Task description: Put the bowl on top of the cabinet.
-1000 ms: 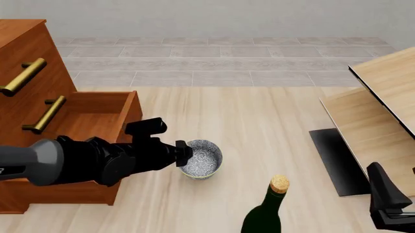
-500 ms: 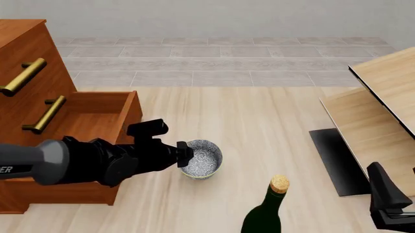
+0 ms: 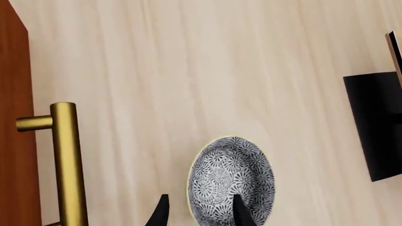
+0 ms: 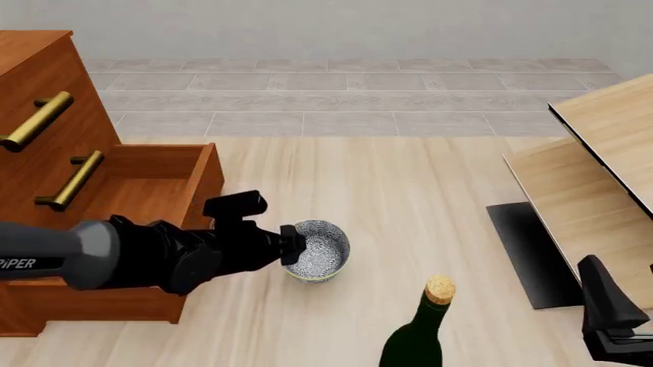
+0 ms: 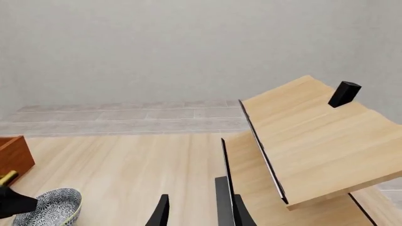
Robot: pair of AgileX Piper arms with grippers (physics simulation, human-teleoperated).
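The bowl (image 4: 318,250), white with a dense dark blue pattern, stands on the pale wood table just right of the cabinet (image 4: 41,99). My left gripper (image 4: 294,241) sits at the bowl's left rim. In the left wrist view the left gripper (image 3: 199,214) is open, with one finger inside the bowl (image 3: 231,181) and the other outside its rim, a small gap showing on the outer side. The right gripper (image 4: 604,302) is low at the right edge, open and holding nothing; the right wrist view shows the bowl (image 5: 53,207) far off to its side.
The cabinet's bottom drawer (image 4: 153,183) is pulled open behind my left arm, and a brass handle (image 3: 66,160) is close by. A dark green corked bottle (image 4: 423,329) stands right of the bowl, nearer the camera. Slanted pale wood panels (image 4: 602,176) on a black base (image 4: 531,252) fill the right side.
My left arm has edged slightly to the right, toward the bowl. The bowl, the bottle and the right arm have not moved.
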